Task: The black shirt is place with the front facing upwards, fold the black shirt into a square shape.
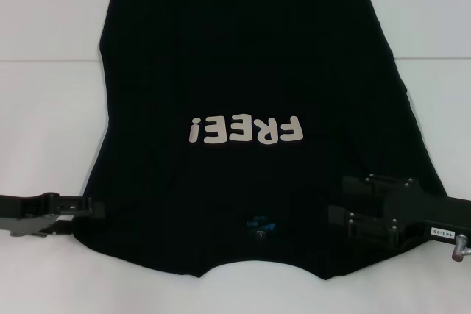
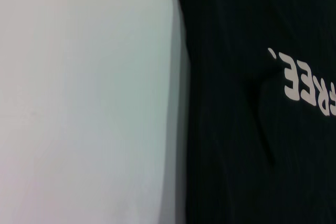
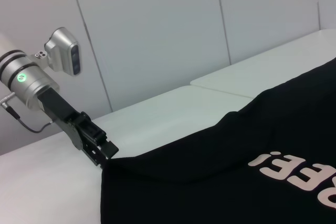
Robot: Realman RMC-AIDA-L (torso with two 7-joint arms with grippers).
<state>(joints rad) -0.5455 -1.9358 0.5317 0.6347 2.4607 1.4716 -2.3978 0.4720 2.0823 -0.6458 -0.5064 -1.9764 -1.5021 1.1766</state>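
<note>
The large plain black short-sleeved cloth shirt (image 1: 243,71) lies flat on the white table (image 1: 44,108) with its front up. The off-white letters "FREE!" (image 1: 245,131) are on the chest, and a small blue neck label (image 1: 261,224) sits near the collar, at the robot's side. The left gripper (image 1: 94,209) is open at the shirt's left edge. The right gripper (image 1: 352,204) is over the right shoulder area; it is open.

Even, diffuse light is cast from above, and the white table (image 1: 51,108) is nearly washed out. Fabric detail is swallowed by the black shirt (image 1: 243,71). A soft shadow is thrown along its edge in the blurred left wrist view.
</note>
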